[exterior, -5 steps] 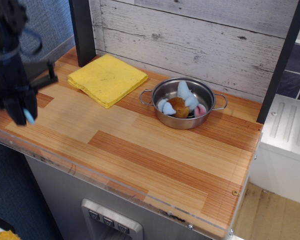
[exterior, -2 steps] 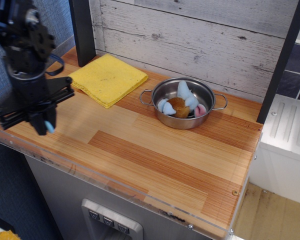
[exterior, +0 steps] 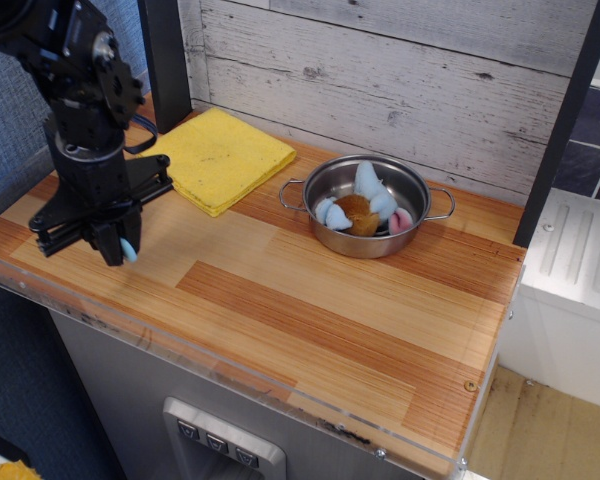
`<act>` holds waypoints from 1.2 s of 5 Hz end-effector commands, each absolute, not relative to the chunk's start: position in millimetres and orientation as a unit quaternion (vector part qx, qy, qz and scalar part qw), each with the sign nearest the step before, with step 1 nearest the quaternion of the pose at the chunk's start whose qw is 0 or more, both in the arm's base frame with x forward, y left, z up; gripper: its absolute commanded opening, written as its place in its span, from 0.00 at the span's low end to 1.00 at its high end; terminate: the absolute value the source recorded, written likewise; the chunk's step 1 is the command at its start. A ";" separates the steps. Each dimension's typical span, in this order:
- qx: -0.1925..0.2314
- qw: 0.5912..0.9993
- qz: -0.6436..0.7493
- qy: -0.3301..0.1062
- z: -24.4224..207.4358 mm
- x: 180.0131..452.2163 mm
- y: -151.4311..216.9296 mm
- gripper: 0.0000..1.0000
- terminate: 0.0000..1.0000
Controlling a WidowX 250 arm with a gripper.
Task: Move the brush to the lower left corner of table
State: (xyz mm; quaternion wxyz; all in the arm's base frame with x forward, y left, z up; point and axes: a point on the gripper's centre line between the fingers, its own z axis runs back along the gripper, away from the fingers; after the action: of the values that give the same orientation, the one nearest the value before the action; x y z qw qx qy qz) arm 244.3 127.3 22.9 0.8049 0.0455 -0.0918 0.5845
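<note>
My black gripper (exterior: 117, 246) hangs over the front left part of the wooden table (exterior: 330, 320), pointing down, its tips close to the surface. A small light blue tip of the brush (exterior: 129, 250) shows between the fingers. The rest of the brush is hidden by the gripper. The jaws look shut on it. I cannot tell whether the brush touches the table.
A yellow folded cloth (exterior: 215, 155) lies at the back left, just behind the arm. A steel pot (exterior: 368, 205) with pale blue and white toy pieces and a brown lump stands at the back middle. A clear acrylic rim (exterior: 230, 372) runs along the front edge.
The gripper has moved to the right from the table's left edge, carrying the blue brush tip with it, and now hangs further in over the front left planks.
</note>
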 end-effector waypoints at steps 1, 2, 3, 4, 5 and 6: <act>0.042 0.786 0.612 -0.083 14.1 229.2 118.1 0.00 0.00; 0.054 0.753 0.655 -0.020 15.3 227.0 117.4 1.00 0.00; 0.056 0.749 0.660 -0.013 19.2 225.5 116.8 1.00 0.00; 0.052 0.753 0.656 -0.015 23.6 227.3 111.2 1.00 0.00; 0.047 0.760 0.647 -0.023 26.1 230.9 106.2 1.00 0.00; 0.046 0.776 0.628 -0.044 37.1 237.6 103.2 1.00 0.00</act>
State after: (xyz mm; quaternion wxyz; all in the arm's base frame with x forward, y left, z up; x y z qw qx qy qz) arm 247.0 117.9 22.8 0.7767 0.0520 -0.0215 0.6274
